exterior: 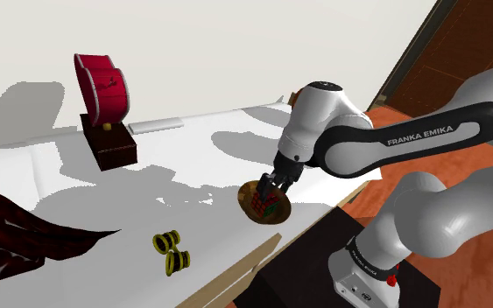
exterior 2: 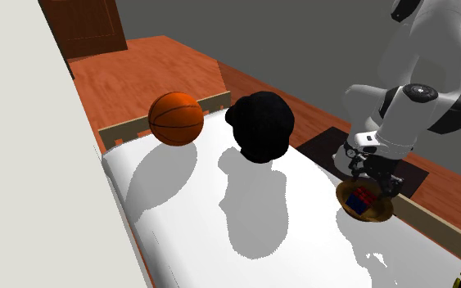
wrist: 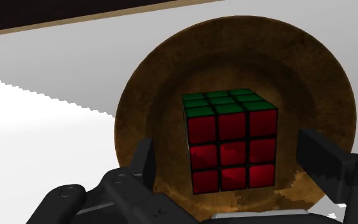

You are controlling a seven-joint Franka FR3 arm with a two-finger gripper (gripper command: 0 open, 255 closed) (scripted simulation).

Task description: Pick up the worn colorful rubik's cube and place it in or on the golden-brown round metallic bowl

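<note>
The rubik's cube (wrist: 231, 143), with red and green faces showing, rests inside the golden-brown round bowl (wrist: 171, 83). My gripper (wrist: 229, 147) hangs just above it, open. One black finger (wrist: 142, 159) stands on each side of the cube with a gap, neither touching it. In the shoulder view the gripper (exterior: 275, 185) is over the bowl (exterior: 283, 215), near the white surface's edge by the stand, with the cube (exterior: 266, 206) in it. In the second exterior view the cube (exterior 2: 361, 198) lies in the bowl (exterior 2: 377, 216) below the gripper (exterior 2: 373, 183).
A red curved object on a dark base (exterior: 104, 96) stands at the back. Yellow and black binoculars (exterior: 172, 250) lie near the front edge, a dark red patterned cloth (exterior: 12, 232) at the left. A basketball (exterior 2: 176, 119) and a black round object (exterior 2: 259, 124) sit farther along.
</note>
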